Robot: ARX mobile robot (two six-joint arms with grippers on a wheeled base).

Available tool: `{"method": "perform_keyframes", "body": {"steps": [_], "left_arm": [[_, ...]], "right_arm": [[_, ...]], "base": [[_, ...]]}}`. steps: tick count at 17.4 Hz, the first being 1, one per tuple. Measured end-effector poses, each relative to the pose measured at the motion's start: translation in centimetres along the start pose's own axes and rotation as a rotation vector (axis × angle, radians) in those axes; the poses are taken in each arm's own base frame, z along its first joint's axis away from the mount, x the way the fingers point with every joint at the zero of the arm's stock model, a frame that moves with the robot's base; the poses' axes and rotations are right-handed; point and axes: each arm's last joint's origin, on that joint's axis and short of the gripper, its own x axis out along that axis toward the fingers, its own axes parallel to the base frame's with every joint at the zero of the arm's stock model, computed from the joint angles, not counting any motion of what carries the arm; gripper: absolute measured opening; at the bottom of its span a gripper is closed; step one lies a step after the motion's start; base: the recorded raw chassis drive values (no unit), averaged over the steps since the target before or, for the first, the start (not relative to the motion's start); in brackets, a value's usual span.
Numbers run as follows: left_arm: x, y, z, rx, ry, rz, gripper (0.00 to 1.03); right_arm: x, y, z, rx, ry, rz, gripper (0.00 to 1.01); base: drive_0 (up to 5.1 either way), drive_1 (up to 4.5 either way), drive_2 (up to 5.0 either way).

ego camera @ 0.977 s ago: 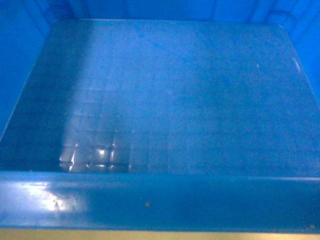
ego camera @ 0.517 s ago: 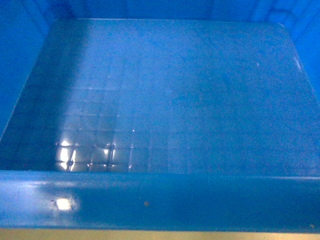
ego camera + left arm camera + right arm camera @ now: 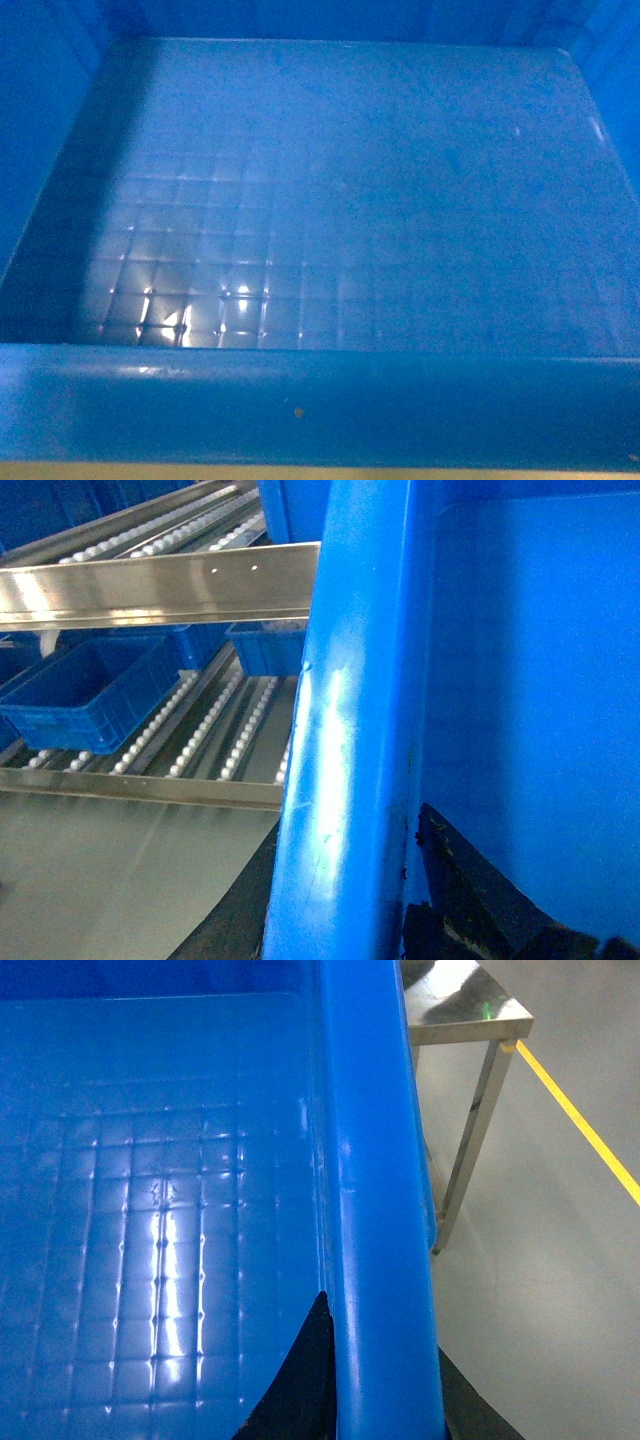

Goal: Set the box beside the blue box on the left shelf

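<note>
The blue crate (image 3: pixel 340 200) fills the head view, its grid-embossed floor empty, and its wall rises beside the roller shelf (image 3: pixel 215 725), where a smaller blue crate (image 3: pixel 85 695) sits. Dark gripper fingers (image 3: pixel 300 1380) straddle its right rim; the left gripper (image 3: pixel 450 890) lies against the left rim, its grip unclear.

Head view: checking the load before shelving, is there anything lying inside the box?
No, the box shows only its bare grid-embossed floor with light glints.
</note>
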Motion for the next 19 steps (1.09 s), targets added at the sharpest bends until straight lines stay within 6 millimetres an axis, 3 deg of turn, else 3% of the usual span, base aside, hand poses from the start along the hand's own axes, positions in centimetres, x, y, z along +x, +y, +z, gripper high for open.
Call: {"method": "perform_keyframes", "body": {"steps": [19], "left_arm": [[0.00, 0.00, 0.01, 0.000, -0.001, 0.001, 0.33]], "right_arm": [[0.03, 0.02, 0.01, 0.001, -0.002, 0.000, 0.09]], "base": [[-4.9, 1.51, 3.3]]}}
